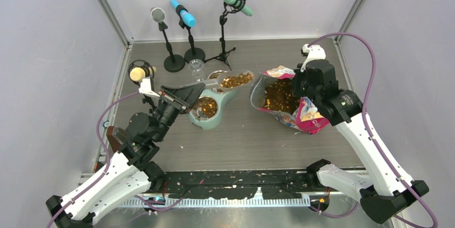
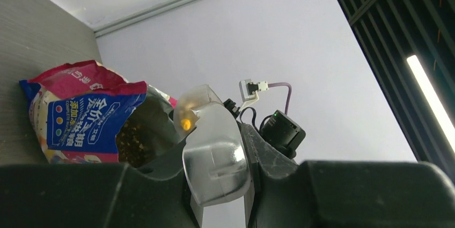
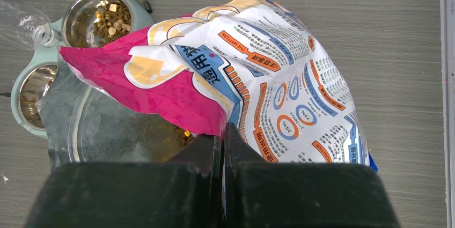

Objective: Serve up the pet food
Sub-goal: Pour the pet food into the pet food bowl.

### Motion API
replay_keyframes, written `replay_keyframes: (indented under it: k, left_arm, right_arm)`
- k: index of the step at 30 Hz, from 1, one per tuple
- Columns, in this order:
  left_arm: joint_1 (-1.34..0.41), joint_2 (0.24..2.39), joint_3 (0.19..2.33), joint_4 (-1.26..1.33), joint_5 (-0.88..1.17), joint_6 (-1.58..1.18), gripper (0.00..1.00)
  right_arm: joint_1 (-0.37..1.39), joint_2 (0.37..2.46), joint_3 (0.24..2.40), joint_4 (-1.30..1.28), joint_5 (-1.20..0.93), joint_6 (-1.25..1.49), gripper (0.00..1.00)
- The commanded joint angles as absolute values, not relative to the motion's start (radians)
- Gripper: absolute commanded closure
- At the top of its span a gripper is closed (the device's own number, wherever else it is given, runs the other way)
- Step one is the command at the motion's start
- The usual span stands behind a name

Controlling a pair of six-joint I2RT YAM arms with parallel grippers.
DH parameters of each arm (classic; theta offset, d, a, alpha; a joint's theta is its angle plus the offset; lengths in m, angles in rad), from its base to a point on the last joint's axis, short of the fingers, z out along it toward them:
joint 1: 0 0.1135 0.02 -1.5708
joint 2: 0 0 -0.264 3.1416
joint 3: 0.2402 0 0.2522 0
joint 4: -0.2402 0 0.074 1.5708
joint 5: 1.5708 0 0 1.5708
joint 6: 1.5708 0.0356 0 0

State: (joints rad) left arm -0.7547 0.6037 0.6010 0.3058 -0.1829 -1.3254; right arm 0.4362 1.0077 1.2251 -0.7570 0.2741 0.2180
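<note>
You see the grey wood-grain table (image 1: 241,142) with both arms reaching over it. On its right side stands the bag (image 1: 314,120), glossy pink, white and blue, with the mouth open toward the middle of the table. The right gripper (image 3: 222,137) is clenched tight on the pink upper edge of this bag. In the left wrist view the bag carries big white Chinese characters on a blue field, and below them a small line of Latin capitals that seems to begin with "COMPLETE"; the rest is too small for reading. In the right wrist view the printing is upside down: orange banners with fine text, and rings with percent figures that I cannot read with certainty. Left of the bag is the mint-green feeder (image 1: 222,102) with two steel bowls. The left gripper (image 1: 188,93) grasps the handle of the clear scoop (image 1: 235,80), which hangs over the far end of the feeder. Behind, near the back wall, three microphones (image 1: 182,13) stand on black stands, and a fourth one is beside the left arm. A small clear bottle (image 1: 197,70) is just beside the feeder. The pet food (image 1: 279,96), small brown pellets, lies mostly inside the open bag; more of it fills the scoop, and some is in the near bowl (image 1: 205,107) of the feeder.
</note>
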Motion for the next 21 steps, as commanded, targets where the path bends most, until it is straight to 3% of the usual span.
replay_keyframes:
  k: [1, 13, 21]
  left_arm:
    - [-0.734, 0.607, 0.606, 0.397, -0.204, -1.31, 1.0]
    - [-0.669, 0.483, 0.535, 0.285, -0.348, -1.247, 1.0]
    - [-0.663, 0.316, 0.539, 0.029, -0.54, -1.136, 1.0]
  right_arm:
    - [0.433, 0.995, 1.28, -0.713, 0.273, 0.238, 0.95]
    - [0.433, 1.0, 1.285, -0.715, 0.277, 0.232, 0.95]
    - [0.433, 1.017, 1.298, -0.715, 0.281, 0.229, 0.95]
